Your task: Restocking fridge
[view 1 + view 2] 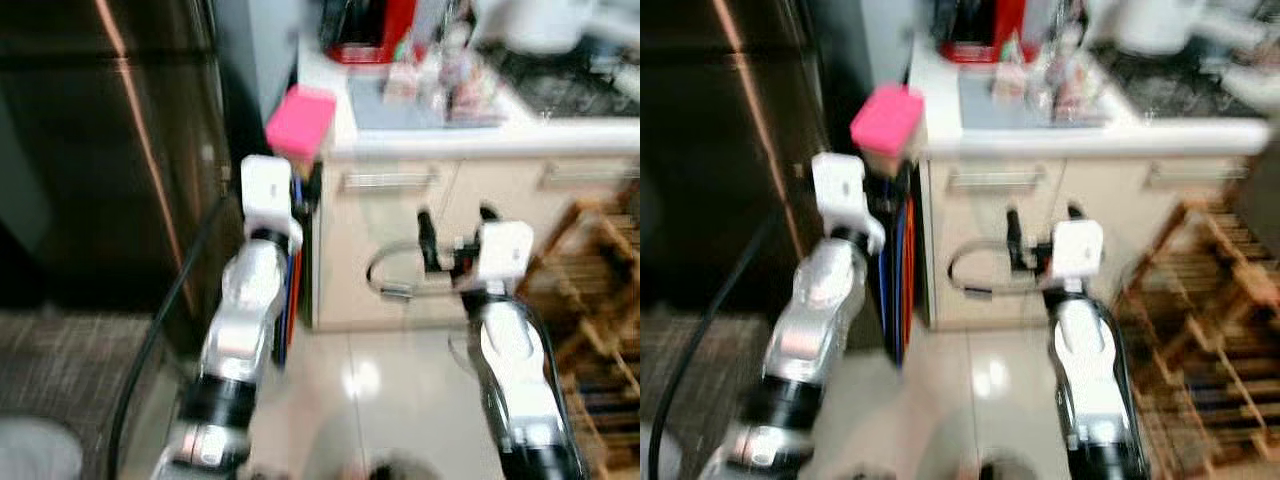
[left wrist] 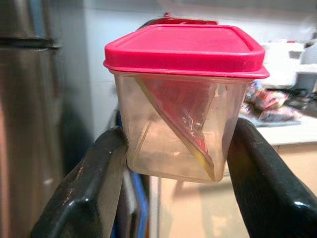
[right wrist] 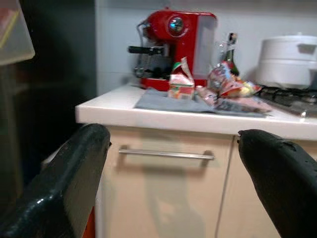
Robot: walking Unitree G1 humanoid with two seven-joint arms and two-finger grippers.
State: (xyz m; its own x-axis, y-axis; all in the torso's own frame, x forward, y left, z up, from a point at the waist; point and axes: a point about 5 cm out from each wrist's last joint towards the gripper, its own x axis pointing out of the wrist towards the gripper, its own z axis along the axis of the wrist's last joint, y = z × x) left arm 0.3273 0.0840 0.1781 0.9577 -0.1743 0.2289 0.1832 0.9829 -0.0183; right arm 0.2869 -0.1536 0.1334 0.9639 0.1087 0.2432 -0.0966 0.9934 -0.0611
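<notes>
So far, only pickup appeared complete. The left gripper point(image 2: 173, 163) clamped the pink-lidded container point(image 2: 183, 99), raised at 12 o'clock beside the counter point(image 1: 480, 135). The right gripper point(image 1: 455, 235) was spread, empty. The fridge point(image 1: 100, 150), at 10 o'clock, looked closed; opening and placing remained.

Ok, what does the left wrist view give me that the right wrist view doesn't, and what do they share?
Left wrist alone: the left gripper shut on the clear container with the pink lid, something red and wedge-shaped inside it, and the steel fridge beside it.

Right wrist alone: the right gripper open and holding nothing, facing a drawer handle, with a white cooker beyond.

Both: the red coffee machine, the white countertop and the snack packets on it.
</notes>
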